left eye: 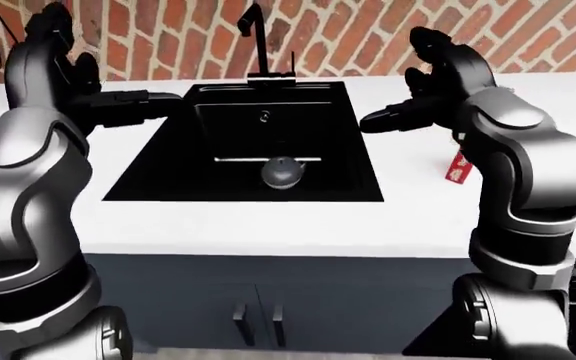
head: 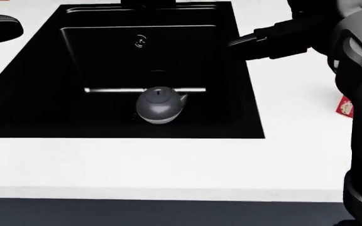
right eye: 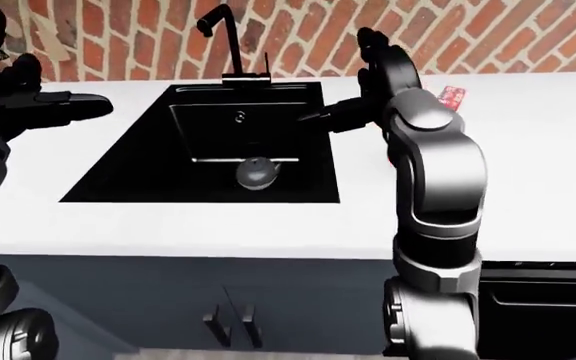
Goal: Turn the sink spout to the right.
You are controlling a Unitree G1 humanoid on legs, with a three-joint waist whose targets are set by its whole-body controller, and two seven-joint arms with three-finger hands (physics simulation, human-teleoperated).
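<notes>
Showing one spout [right eye: 216,30], one kettle [head: 159,105], two packets [left eye: 457,166].

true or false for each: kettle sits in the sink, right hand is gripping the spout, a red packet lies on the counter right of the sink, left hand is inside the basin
1. A grey kettle sits in the black sink. True.
2. The right hand grips the spout. False: it hovers open over the sink's right edge, apart from the spout.
3. A red packet lies on the counter right of the sink. True.
4. The left hand is inside the basin. False: it hovers open by the sink's left edge.
</notes>
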